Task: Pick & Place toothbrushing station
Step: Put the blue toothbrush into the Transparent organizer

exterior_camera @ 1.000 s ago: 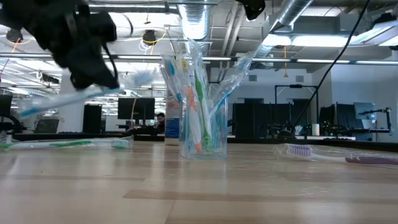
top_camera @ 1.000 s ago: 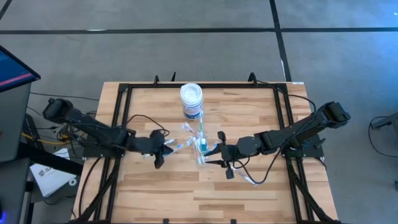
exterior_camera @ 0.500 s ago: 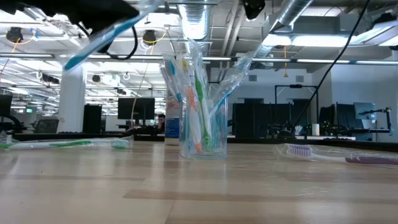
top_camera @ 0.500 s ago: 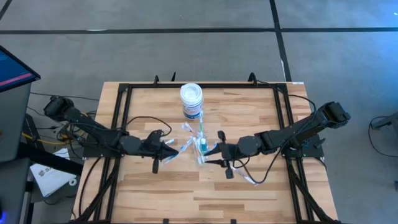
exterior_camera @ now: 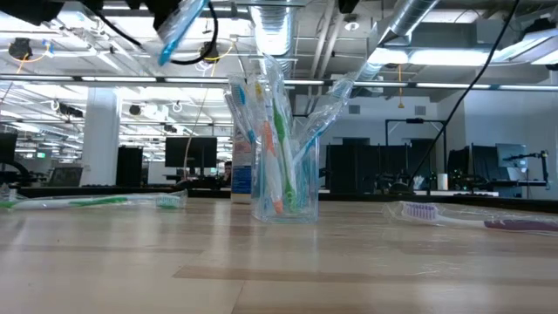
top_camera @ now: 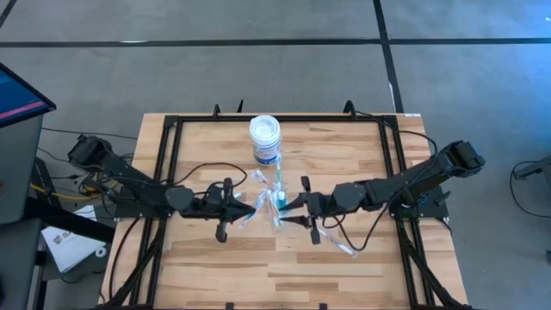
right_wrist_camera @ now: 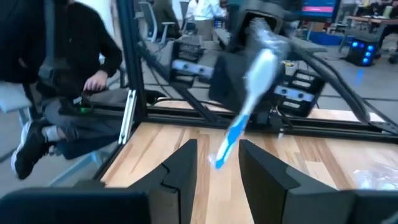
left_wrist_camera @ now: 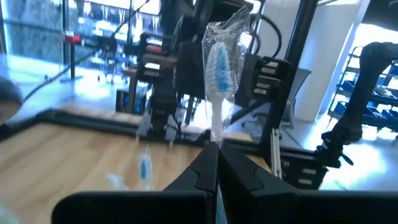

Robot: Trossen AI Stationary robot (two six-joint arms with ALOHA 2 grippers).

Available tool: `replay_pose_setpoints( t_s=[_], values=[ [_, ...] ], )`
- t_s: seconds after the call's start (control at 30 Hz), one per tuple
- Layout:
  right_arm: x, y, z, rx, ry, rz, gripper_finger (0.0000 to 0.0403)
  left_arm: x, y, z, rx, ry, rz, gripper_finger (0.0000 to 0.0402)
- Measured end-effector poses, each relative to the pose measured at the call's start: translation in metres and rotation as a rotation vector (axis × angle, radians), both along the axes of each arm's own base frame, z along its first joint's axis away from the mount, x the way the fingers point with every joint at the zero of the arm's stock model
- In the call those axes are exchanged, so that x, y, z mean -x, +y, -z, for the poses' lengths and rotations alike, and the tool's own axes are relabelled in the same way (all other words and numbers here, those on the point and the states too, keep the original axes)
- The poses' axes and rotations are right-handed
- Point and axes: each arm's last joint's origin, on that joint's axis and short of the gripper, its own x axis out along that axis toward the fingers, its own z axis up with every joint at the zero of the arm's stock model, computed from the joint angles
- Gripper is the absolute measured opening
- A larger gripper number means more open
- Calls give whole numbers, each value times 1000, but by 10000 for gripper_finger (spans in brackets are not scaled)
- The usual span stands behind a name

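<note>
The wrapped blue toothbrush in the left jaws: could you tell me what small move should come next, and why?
Probably carry the wrapped blue toothbrush a little further toward the open right gripper, then hand it over. The left gripper, jaws shut on it, holds it high beside the cup, not yet between the right jaws.

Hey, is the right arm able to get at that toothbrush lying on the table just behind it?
Probably yes. The right claw stands open and empty by the cup; the wrapped toothbrush lies unobstructed close behind it, though the arm would have to pull back.

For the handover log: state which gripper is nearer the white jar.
Left, narrowly. The left gripper, shut on a wrapped toothbrush, sits below-left of the white jar in the high view; the right gripper is below-right, beside the clear cup.
</note>
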Motion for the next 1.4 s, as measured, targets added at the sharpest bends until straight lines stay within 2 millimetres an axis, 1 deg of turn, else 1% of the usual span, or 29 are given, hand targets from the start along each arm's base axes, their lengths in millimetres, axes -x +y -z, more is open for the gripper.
replay_pose_setpoints(
  t_s=[0.2,0.33,0.5,0.63,0.87,1.03,1.1,1.17,1.3,1.33,1.4],
  values=[
    [-3,-8,0,-26,-1,30,109,-9,-3,6,-35,-61,-20,0],
    [-3,-8,-2,-31,-16,30,109,-19,-3,8,-39,-55,-35,0],
    [-6,-7,0,-35,-29,29,109,-36,-8,3,-106,-58,-52,0],
    [-6,-9,0,-34,-28,34,109,-44,-12,-2,-127,-75,-56,0],
    [-6,-9,-2,-40,-46,34,109,-54,-13,2,-155,-53,-65,0],
    [-7,-10,-2,-41,-49,37,107,-60,-15,2,-162,-54,-68,0],
    [-7,-10,-2,-41,-49,37,99,-60,-15,1,-164,-55,-68,0],
    [-7,-10,-2,-41,-49,37,81,-60,-15,0,-163,-59,-69,0],
    [-6,-9,-2,-15,-51,31,21,-60,-15,1,-168,-55,-70,0],
    [-6,-9,-2,-4,-52,27,13,-60,-14,1,-167,-55,-72,0],
    [-6,-7,-2,6,-54,22,13,-61,-14,1,-165,-55,-73,0]
  ],
)
